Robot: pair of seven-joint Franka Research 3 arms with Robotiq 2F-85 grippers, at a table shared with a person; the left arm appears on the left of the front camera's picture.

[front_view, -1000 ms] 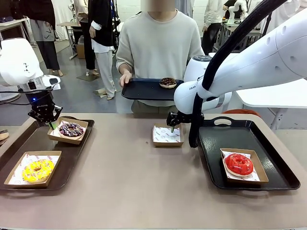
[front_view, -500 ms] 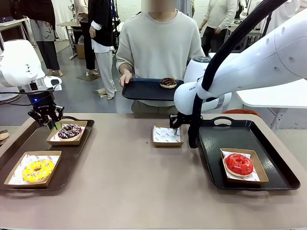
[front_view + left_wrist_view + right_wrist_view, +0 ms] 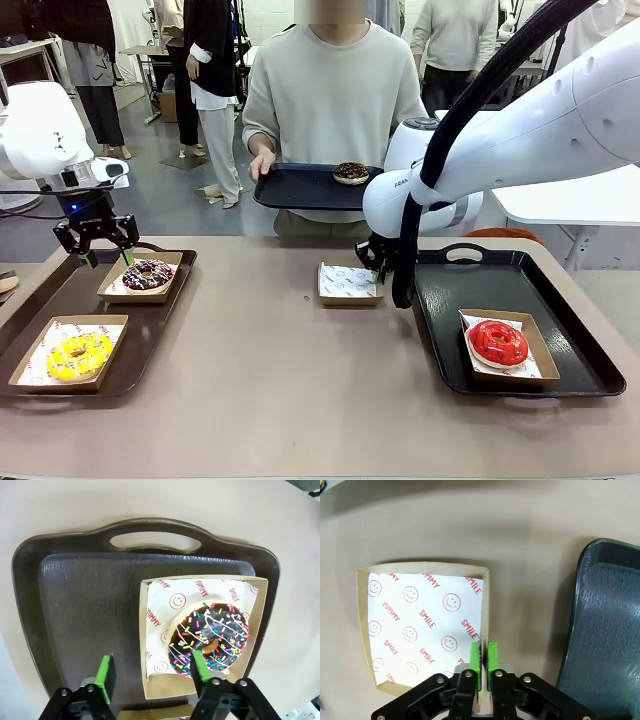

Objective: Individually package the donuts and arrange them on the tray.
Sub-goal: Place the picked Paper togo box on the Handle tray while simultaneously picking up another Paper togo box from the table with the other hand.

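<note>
Front view, near to far: four donuts. The yellow donut (image 3: 79,355) lies boxed at lower left on the brown tray (image 3: 160,320); the red donut (image 3: 498,343) sits boxed at lower right on the black tray (image 3: 450,300), most of whose floor is bare. The purple donut (image 3: 148,274) sits boxed in the brown tray's far corner, below the spread left gripper (image 3: 96,255). At centre, the right gripper (image 3: 376,272), jaws pressed together, pinches the wall of an empty paper box (image 3: 344,283) beside the black tray's rim. Farthest, the chocolate donut (image 3: 350,172) rests on a person's held tray (image 3: 290,188).
</note>
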